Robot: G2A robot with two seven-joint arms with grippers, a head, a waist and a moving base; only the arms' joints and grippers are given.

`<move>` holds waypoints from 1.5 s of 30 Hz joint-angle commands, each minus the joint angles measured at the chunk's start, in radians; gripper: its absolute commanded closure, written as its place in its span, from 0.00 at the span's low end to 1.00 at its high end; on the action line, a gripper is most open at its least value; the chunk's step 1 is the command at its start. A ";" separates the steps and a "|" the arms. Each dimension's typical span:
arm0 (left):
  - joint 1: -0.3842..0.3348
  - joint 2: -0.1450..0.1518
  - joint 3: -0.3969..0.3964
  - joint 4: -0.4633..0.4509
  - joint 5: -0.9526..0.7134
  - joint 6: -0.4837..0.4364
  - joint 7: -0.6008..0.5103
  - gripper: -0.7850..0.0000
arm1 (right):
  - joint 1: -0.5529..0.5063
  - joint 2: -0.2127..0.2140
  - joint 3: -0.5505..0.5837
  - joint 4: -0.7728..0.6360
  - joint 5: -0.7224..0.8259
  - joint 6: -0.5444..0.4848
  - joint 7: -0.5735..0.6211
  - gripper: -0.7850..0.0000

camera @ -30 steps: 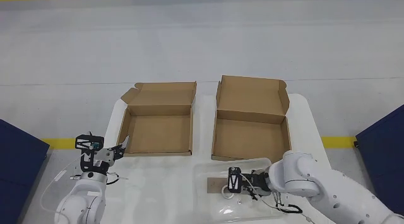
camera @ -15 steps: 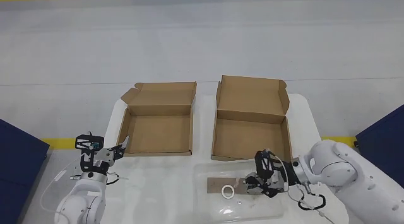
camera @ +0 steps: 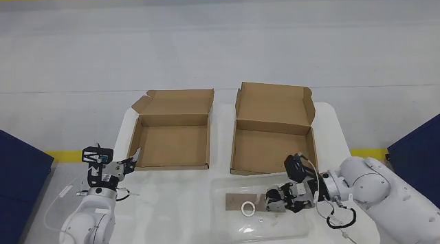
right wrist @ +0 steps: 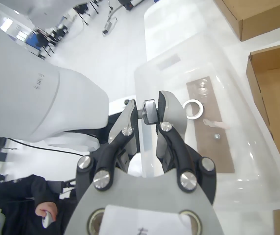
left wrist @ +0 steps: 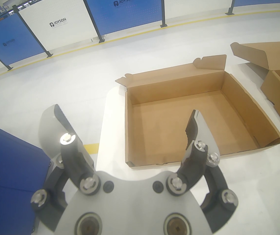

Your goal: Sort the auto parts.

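My right gripper (right wrist: 146, 113) is shut on a short grey bolt (right wrist: 148, 115), held above the clear plastic bin (right wrist: 265, 152); in the top view this gripper (camera: 275, 201) hangs over the bin (camera: 227, 222). Inside the bin lie a white ring (right wrist: 193, 109), a small nut (right wrist: 216, 136) and a brown liner (right wrist: 213, 133); the ring (camera: 247, 208) also shows from above. My left gripper (left wrist: 127, 125) stands open with nothing in it, near the table's left edge (camera: 129, 162), facing the left cardboard box (left wrist: 194, 118).
Two open cardboard boxes sit side by side on the white table: the left box (camera: 172, 144) and the right box (camera: 273, 149). A blue panel (left wrist: 5, 162) stands beside the table's left edge.
The right gripper has drawn back to the right out of the bin's middle, uncovering the white ring, and lifted with the bolt. The left arm has not moved.
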 commanded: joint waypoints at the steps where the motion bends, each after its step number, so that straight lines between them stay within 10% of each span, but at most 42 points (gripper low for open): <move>1: 0.000 0.000 0.000 0.000 0.000 0.000 0.000 0.00 | 0.017 0.011 -0.019 0.010 0.123 0.015 0.013 1.00; 9: 0.000 0.000 0.000 0.000 0.000 0.000 0.000 0.00 | 0.081 0.053 -0.084 0.030 0.480 0.081 0.080 1.00; 23: 0.000 0.000 0.000 0.000 0.000 0.000 0.000 0.00 | 0.073 0.043 -0.085 -0.005 0.658 0.097 0.095 1.00; 35: 0.000 0.000 0.000 0.000 0.000 0.000 0.000 0.00 | 0.102 0.024 0.020 -0.095 1.076 0.318 0.316 1.00; 45: 0.000 0.000 0.000 0.000 0.000 0.000 0.000 0.00 | 0.103 0.014 0.040 -0.090 1.115 0.355 0.342 1.00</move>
